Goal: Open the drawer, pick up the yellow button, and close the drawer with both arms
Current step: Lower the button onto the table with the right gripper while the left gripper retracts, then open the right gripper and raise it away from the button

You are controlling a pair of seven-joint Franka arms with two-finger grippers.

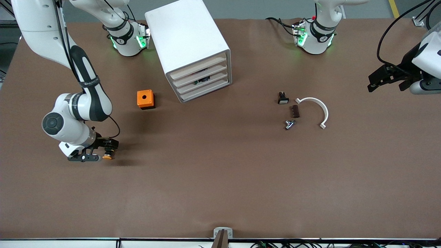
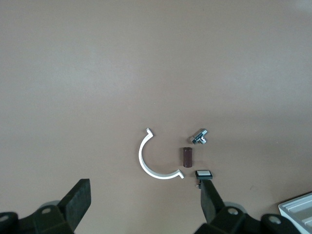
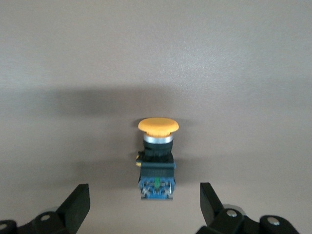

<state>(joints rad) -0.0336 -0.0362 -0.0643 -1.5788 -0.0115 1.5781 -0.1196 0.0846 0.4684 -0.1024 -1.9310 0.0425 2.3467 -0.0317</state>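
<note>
Right gripper (image 1: 103, 151): low at the right arm's end of the table, fingers (image 3: 78, 204) spread wide, not gripping. Button (image 3: 157, 158): on the table between those fingers, touching neither, orange cap pointing away from the wrist.

Left gripper (image 1: 387, 78): raised at the left arm's end, fingers apart, empty; arm waiting.

Cabinet (image 1: 193, 44): white, four drawers (image 1: 201, 81), all pushed in.

Orange cube (image 1: 145, 99): beside the cabinet.

White curved clip (image 1: 318, 110), brown block (image 1: 295, 111), metal fitting (image 1: 289, 124), small black part (image 1: 283, 98): clustered together.
</note>
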